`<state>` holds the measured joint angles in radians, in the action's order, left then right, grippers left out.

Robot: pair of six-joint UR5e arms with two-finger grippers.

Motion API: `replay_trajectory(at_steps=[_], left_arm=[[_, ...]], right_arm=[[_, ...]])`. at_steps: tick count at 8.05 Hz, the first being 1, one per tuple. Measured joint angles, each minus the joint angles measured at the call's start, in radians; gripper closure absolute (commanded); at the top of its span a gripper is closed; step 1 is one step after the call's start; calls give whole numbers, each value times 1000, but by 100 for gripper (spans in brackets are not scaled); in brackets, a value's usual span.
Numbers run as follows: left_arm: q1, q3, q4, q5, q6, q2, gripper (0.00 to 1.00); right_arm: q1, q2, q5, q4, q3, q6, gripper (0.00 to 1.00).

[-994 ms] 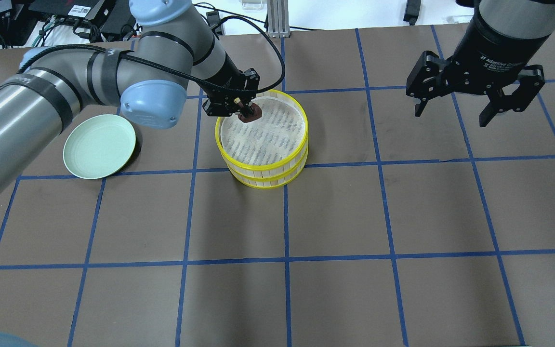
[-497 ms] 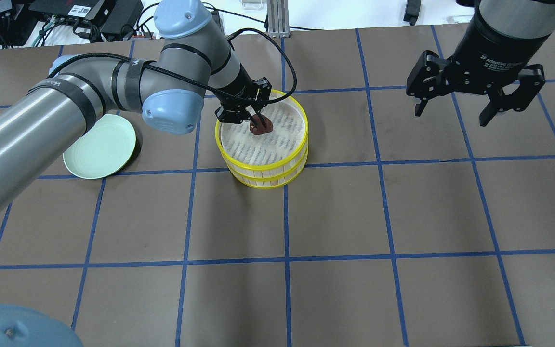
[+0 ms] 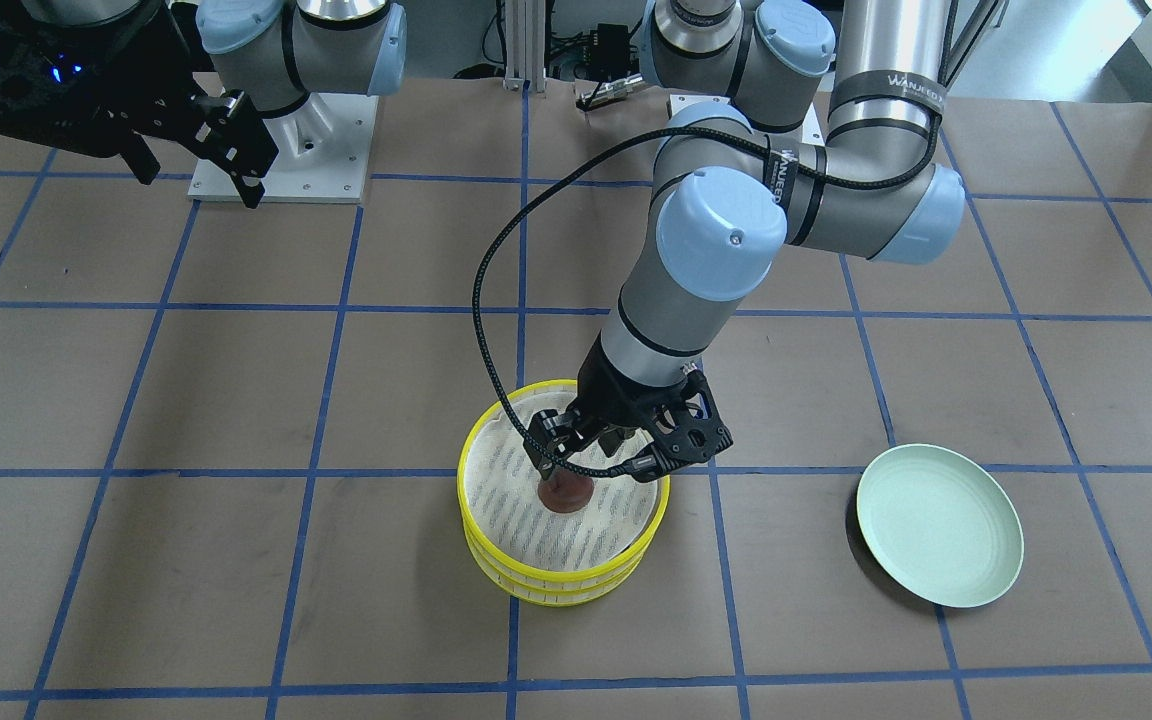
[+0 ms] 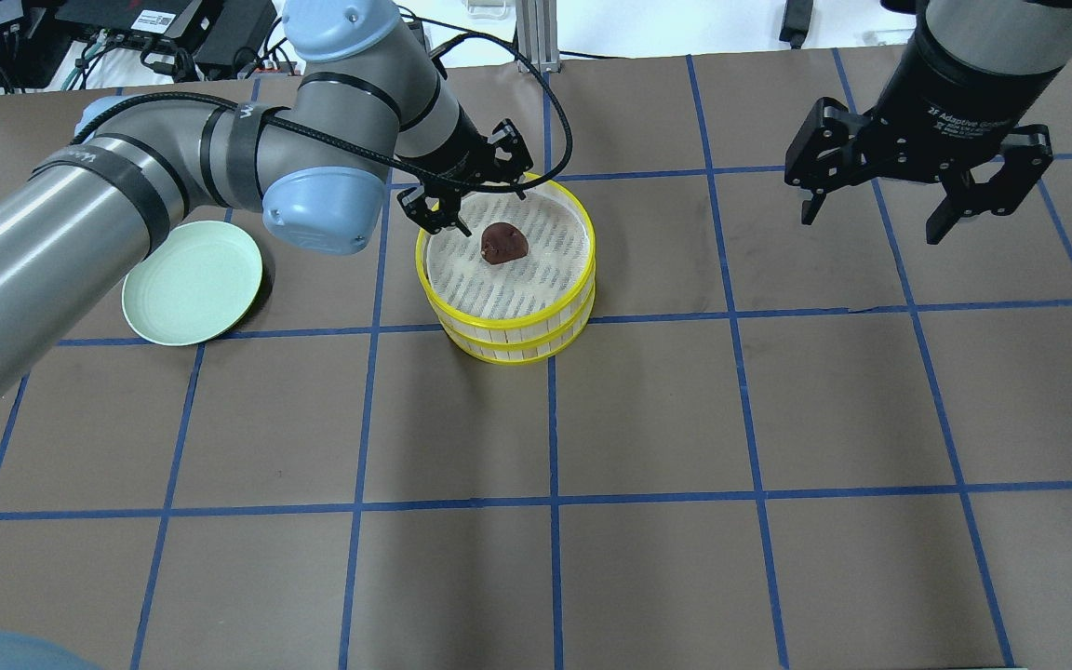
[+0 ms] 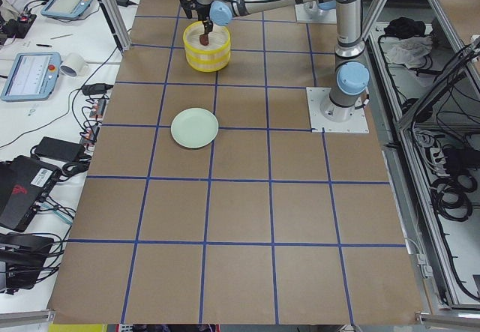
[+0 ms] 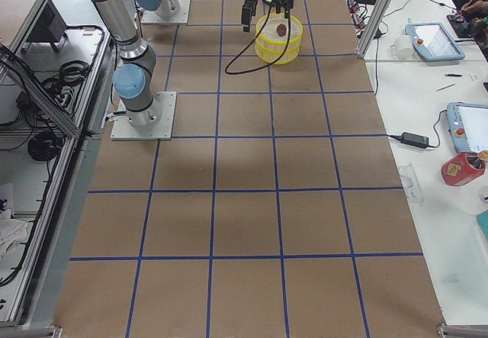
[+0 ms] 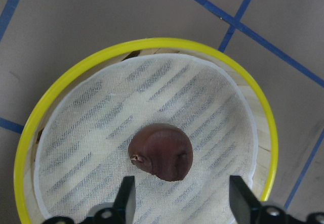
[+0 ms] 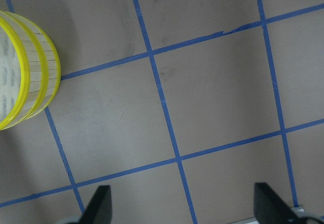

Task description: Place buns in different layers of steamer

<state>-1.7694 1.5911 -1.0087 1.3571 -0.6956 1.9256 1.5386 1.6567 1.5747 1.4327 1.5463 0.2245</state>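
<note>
Bun, dark reddish-brown [image 4: 503, 244]: one item, glossy, rounded. It lies on the striped cloth liner of the top tray, close to the middle and a shade toward the far side. It is free all round and touches only the cloth. The wrist view shows a small puckered mark at one end.

Steamer [image 4: 519, 337]: two round trays with yellow rims and pale slatted walls, stacked flush. It stands in the far half of the surface [image 4: 648, 419], slightly left of centre, on a crossing of blue tape lines. The top tray hides the inside of the lower one.

Left pincer [image 7: 183, 197]: released, fingers spread wide and grasping nothing. It hangs just above the top tray, over the bun. In its own wrist view one finger shows at each side of the bun, both clear of it. The arm reaches in from the left, a black cable looped along it.

Right pincer [image 4: 871, 223]: fingers wide apart, grasping nothing. It is held high over the far right of the surface, well apart from the steamer. Its wrist view catches only the steamer's edge.

Plate [image 4: 192, 282]: pale green, round and shallow. It sits flat on the surface left of the steamer, near it but not touching.

Surface: brown sheet marked into squares by blue tape.
</note>
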Motion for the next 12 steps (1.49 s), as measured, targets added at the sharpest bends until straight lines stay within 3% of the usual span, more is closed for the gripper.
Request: replay_trajectory(at_steps=[3,8,12], left_arm=[[27,-4,-78,154,166,-95,0],[145,-2,-422,277,487,-259,0],[150,0,-598,289,508,-340,0]], right_arm=[[0,0,-2,0,0,0,0],[1,-4,-3,0,0,0,0],[1,-5,-3,0,1,1,0]])
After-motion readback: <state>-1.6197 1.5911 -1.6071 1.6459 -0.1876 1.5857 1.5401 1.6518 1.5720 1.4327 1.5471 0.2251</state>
